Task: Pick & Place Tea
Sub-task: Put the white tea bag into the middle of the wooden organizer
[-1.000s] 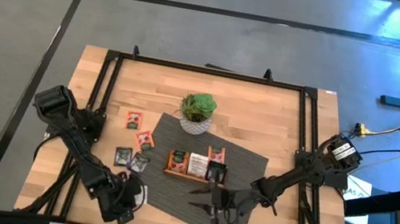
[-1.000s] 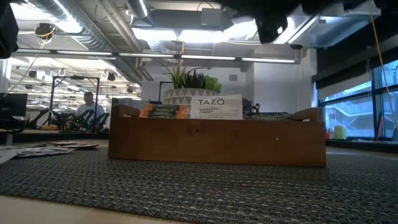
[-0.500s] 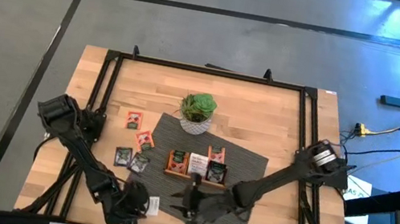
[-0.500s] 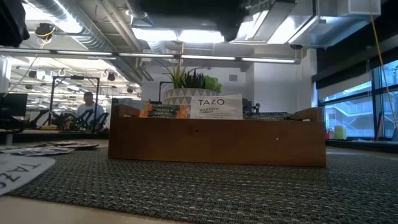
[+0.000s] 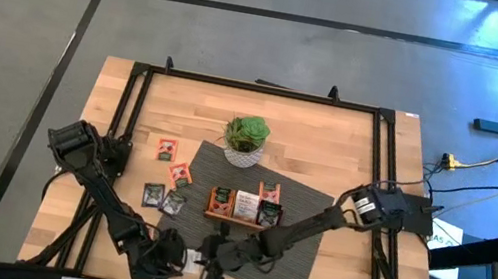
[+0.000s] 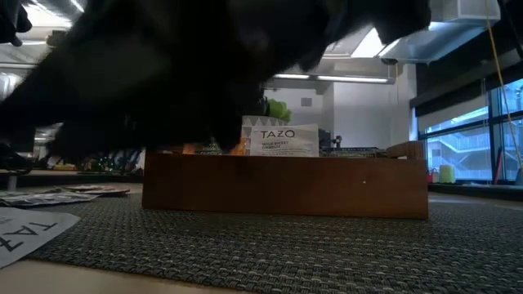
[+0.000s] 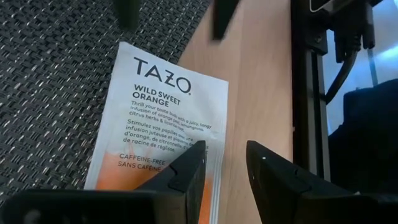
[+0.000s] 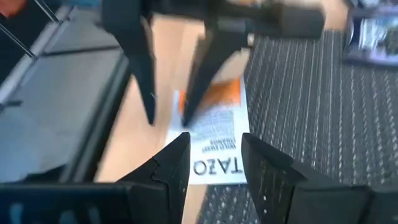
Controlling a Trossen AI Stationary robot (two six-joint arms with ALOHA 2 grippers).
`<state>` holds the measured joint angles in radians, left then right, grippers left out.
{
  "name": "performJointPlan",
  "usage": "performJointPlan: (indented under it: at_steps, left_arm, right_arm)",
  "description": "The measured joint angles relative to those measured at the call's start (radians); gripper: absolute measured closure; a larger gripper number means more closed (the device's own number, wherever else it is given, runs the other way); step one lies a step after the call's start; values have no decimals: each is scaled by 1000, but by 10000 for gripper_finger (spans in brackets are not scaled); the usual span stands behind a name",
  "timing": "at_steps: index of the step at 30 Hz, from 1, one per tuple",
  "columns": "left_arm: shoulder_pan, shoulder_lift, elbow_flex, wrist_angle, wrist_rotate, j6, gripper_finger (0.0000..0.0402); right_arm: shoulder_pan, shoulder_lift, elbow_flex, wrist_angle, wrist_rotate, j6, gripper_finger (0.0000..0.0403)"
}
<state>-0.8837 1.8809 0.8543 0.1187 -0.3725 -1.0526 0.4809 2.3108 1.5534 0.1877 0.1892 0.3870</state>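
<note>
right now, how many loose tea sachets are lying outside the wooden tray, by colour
orange-red sachets: 3
dark sachets: 2
white-and-orange sachet: 1
total: 6

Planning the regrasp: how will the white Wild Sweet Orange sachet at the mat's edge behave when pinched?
The sachet looks thin and flat, so probably light and floppy. Lying flush, half on the woven mat, half on wood, it may slide rather than lift. No rolling likely.
</note>
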Motion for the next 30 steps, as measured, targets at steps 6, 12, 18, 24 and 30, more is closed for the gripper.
performJointPlan:
  at_steps: [6, 12, 18, 24, 30]
  left_arm:
    - [0, 0, 0, 9, -2, 49, 288]
    - [0, 0, 0, 14, -3, 80, 286]
    - [-1, 2, 0, 14, -33, 92, 289]
    - [-1, 2, -1, 13, -71, 106, 288]
    - [0, 2, -1, 12, -83, 104, 290]
  right_arm:
    - [-14, 41, 47, -30, 22, -64, 257]
    - [-16, 45, 47, -104, 70, -67, 257]
    - [-16, 45, 47, -115, -19, 21, 257]
    - [-26, 44, 47, -140, -76, 130, 257]
    - [-34, 42, 47, -159, -91, 214, 257]
